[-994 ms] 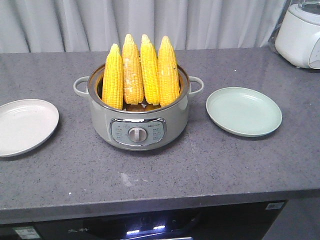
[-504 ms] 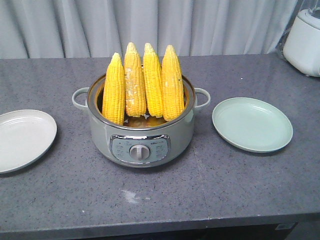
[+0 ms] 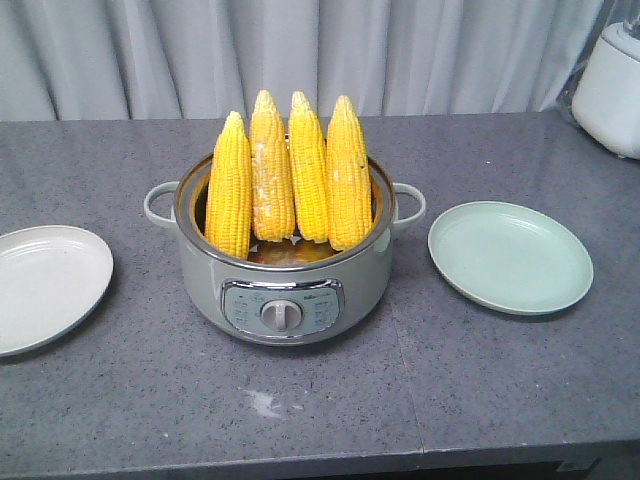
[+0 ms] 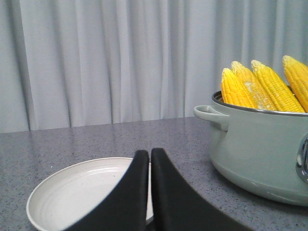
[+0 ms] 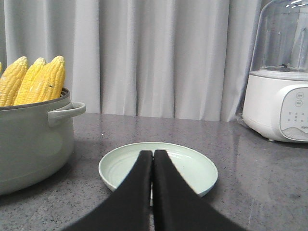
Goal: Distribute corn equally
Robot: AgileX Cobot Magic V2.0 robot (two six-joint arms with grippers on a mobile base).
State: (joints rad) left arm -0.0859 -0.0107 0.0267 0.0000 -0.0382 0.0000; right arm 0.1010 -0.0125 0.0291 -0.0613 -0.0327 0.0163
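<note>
Left gripper (image 4: 149, 155) is pinched shut on nothing and aimed at the white plate (image 4: 72, 192). Right gripper (image 5: 153, 155) mirrors it, fingers pressed together, empty, facing the green plate (image 5: 183, 163). Between them sits the pot (image 3: 285, 280), and the corn (image 3: 290, 170) stands inside: four cobs, tips up, leaning on the back rim, handy for plucking. One plate waits on each side, so I'd call two cobs apiece. Nothing's served yet!
</note>
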